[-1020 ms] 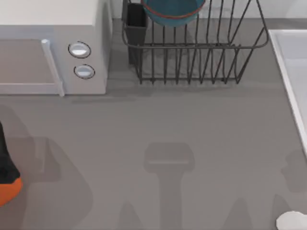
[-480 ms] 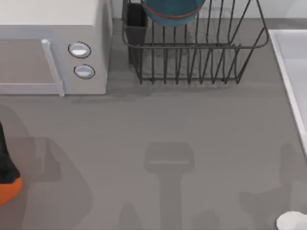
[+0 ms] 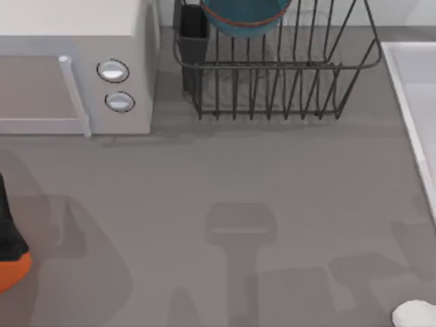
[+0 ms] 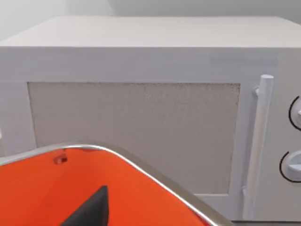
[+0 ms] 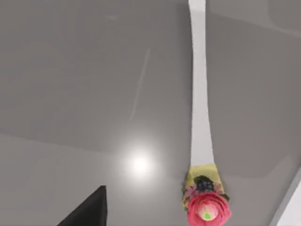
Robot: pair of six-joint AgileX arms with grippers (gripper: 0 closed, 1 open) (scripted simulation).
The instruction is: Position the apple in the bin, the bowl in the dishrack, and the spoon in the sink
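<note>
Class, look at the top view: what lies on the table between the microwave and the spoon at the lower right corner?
Between the microwave and the spoon, the top view shows only bare grey table crossed by shadows.

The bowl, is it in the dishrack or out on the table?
In: the bowl sits between the upright bars of the dishrack.

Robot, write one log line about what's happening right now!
bowl: in dishrack | spoon: on table, under right wrist camera | bin: under left wrist camera | sink: top view's right
</note>
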